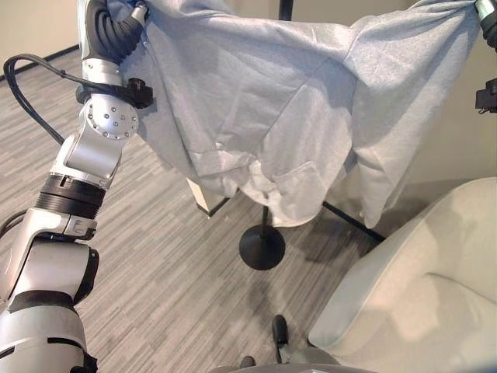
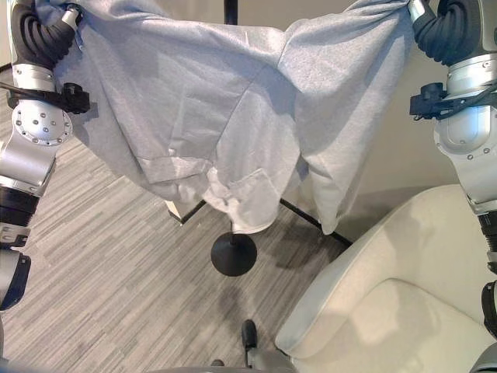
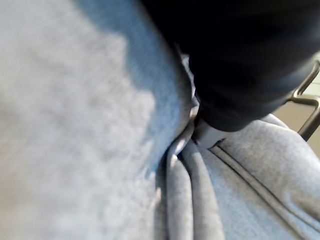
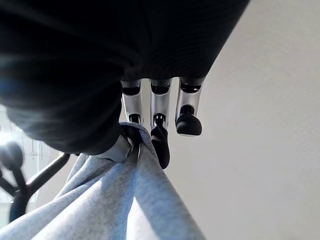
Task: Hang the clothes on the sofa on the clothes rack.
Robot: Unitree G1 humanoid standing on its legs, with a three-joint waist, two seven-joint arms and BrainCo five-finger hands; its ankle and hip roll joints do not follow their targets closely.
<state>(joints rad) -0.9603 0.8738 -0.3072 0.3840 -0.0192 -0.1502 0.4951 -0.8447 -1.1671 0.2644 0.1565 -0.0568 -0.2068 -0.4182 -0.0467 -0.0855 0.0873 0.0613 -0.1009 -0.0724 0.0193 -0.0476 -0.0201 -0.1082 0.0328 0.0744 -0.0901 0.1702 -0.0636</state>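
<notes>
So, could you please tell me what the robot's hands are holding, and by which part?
Both hold the grey garment spread between them: the right hand pinches a bunched top edge, and the left hand is at the opposite top corner, its fingers hidden in cloth.

A grey garment [image 1: 295,109] hung spread across twelve o'clock, the left hand [image 1: 116,23] at eleven. The rack's round black base [image 1: 262,248] stood on the floor at centre, a cream sofa [image 1: 419,295] at four o'clock.

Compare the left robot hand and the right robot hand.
The left robot hand is mostly buried in the grey garment; the right robot hand shows curled fingers pinching cloth. Left grips one top corner, right the other. Both hold the garment up, spread between them.
</notes>
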